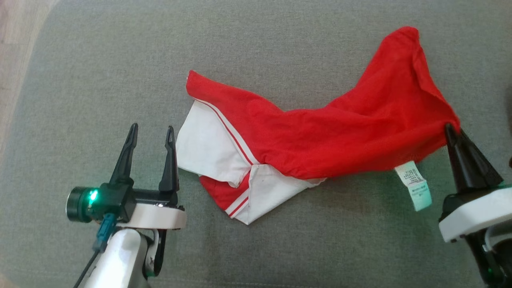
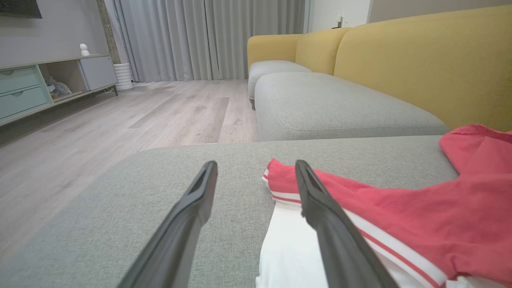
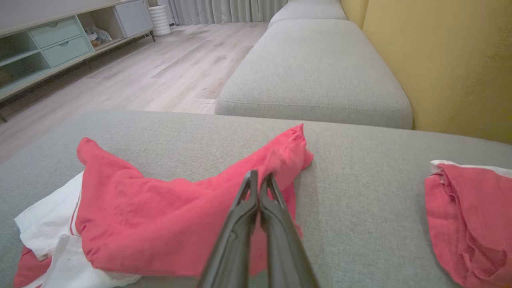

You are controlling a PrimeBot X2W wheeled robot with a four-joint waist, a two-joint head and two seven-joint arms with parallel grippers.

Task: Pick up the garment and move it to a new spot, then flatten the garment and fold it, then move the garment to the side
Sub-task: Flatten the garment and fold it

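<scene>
Head view showed the garment (image 1: 320, 132), red with white panels and thin red-and-white stripes, lying crumpled across the middle of the grey seat cushion (image 1: 80, 60). Its white parts were bunched at the left end. Its red body stretched rightward, with one flap reaching toward the far edge of the cushion. A white care label (image 1: 414, 186) with a pale green end hung out from under the lower red hem near the right end.

The right gripper (image 1: 450, 130) was clenched on the garment's right edge, its two dark fingers pressed together with the red fabric drawn up to their tips. In the right wrist view the same fingers (image 3: 260, 176) met over the red cloth (image 3: 160, 224).

The left gripper (image 1: 152, 128) stood released, fingers spread wide and holding nothing, just beside the white panel at the garment's left end. In the left wrist view its right finger crossed in front of the white and red fabric (image 2: 400, 216); whether it touched could not be told.

A second red cloth (image 3: 468, 208) lay well apart on the cushion. Beyond were a yellow backrest (image 2: 420, 60), a wooden floor (image 2: 140, 116), a cabinet (image 2: 24, 88) and grey curtains (image 2: 180, 36).
</scene>
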